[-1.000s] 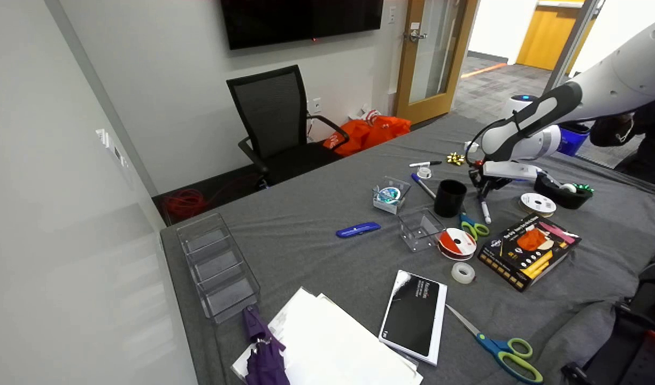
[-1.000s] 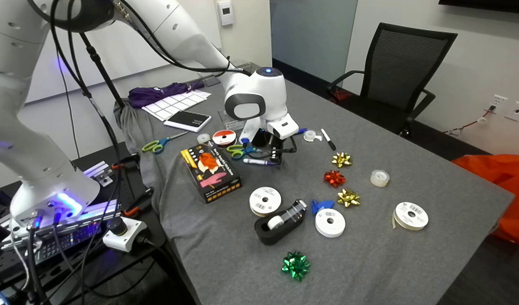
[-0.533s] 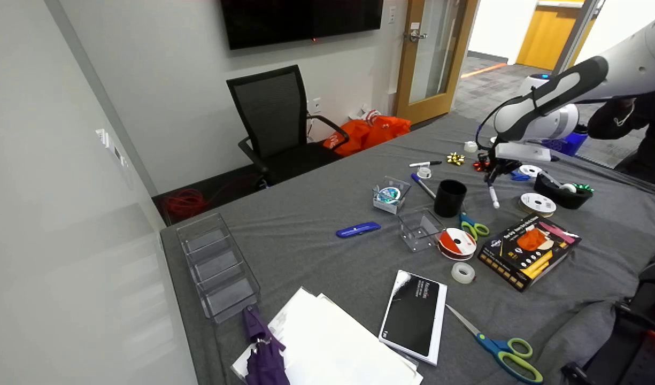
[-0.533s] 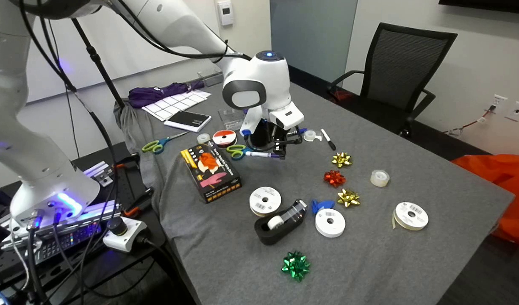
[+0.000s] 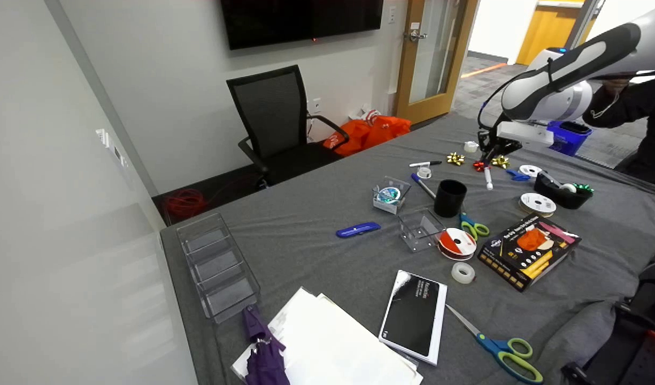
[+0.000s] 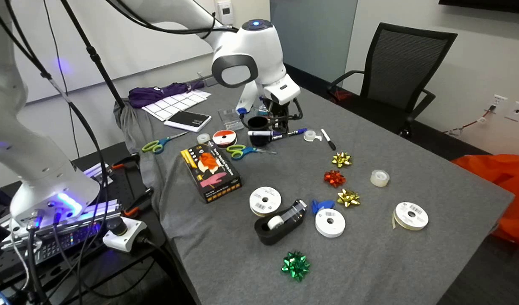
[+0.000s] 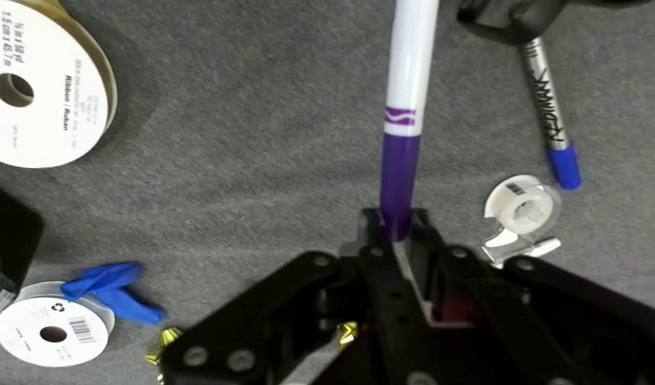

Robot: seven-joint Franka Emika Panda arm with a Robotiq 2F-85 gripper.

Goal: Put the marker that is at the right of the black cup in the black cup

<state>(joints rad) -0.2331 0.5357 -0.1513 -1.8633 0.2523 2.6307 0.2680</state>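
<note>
Resting at the left of a grey tablecloth (image 5: 306, 256) in an exterior view is a clear divided tray (image 5: 216, 263). Toward the middle lies a blue box cutter (image 5: 358, 230), then a silver marker (image 5: 424, 187) with a blue cap, slanting toward the upright black cup (image 5: 449, 199); whether they touch cannot be told. Green-handled scissors (image 5: 466, 220) lie just beside the cup. Right of the cup, apart from it and seemingly off the tablecloth, the gripper (image 5: 486, 162) has its fingers pinched on the purple cap of a white marker (image 5: 488, 179), not yet in the cup. From the gripper, the cup lies to the left and lower in that view. The marker's white end juts away from the fingers, its long axis looking nearer level than upright, so it probably needs carrying to the cup and tipping white end down. Further right sits a black tape dispenser (image 5: 565, 200).
</note>
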